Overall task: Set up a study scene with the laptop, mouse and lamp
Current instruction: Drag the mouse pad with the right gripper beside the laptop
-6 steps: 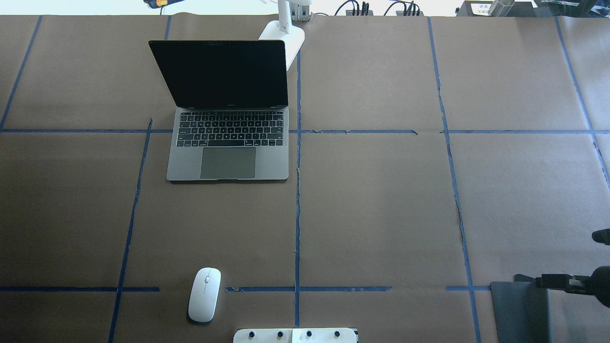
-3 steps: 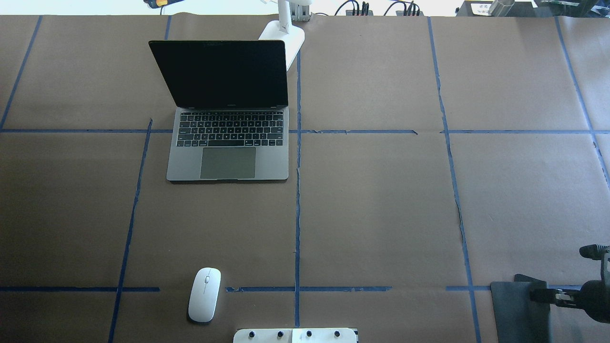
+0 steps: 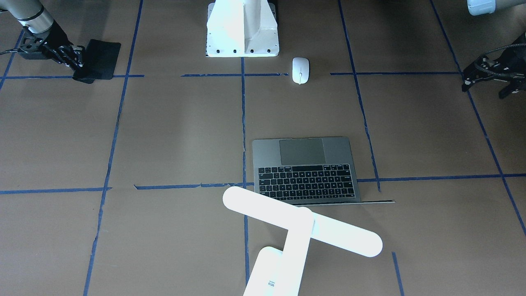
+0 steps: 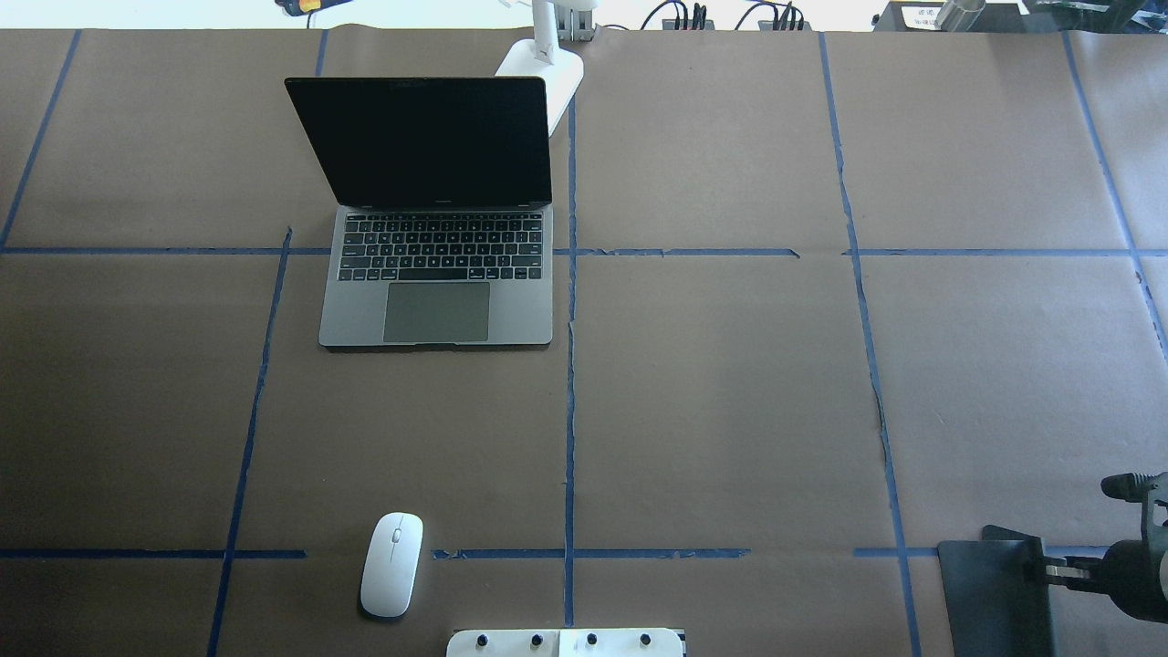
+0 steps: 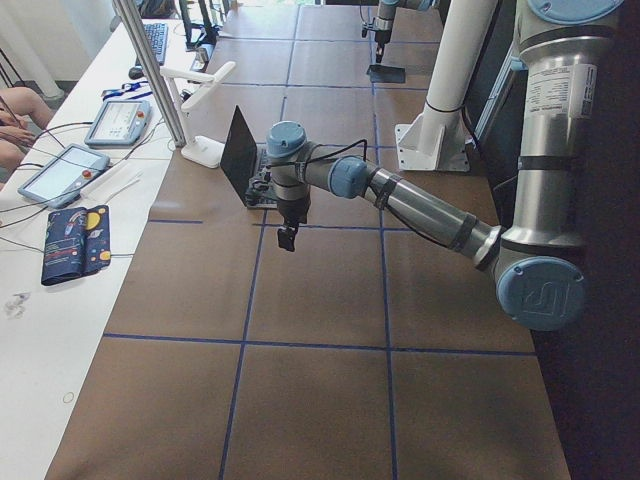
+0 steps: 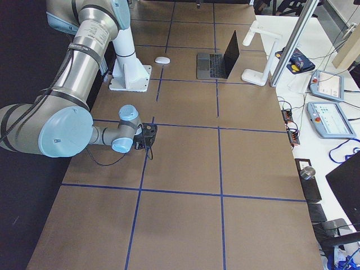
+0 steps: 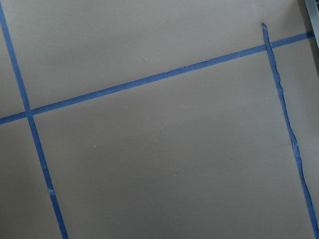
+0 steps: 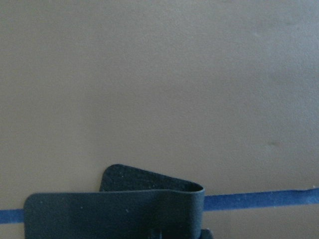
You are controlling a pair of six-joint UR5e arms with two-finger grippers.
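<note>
The laptop (image 4: 438, 310) stands open at the far left of centre, and also shows in the front-facing view (image 3: 306, 168). The mouse (image 4: 392, 564) lies near the robot's base, well in front of the laptop. The lamp (image 3: 302, 222) stands behind the laptop, its base (image 4: 543, 68) at the far edge. My right gripper (image 4: 1036, 573) sits at the right edge of a black mat (image 4: 990, 602), its fingers (image 3: 78, 68) close together on the mat's lifted, folded edge. My left gripper (image 3: 485, 84) hangs open and empty above bare table, far from all three things.
The white bolted pedestal (image 3: 242, 28) stands at the table's near middle edge. Blue tape lines (image 4: 570, 411) divide the brown paper cover. Tablets and cables (image 6: 323, 101) lie on a side bench beyond the lamp.
My right gripper has moved back toward the robot and down along the mat's edge. The laptop, mouse and lamp have not moved.
</note>
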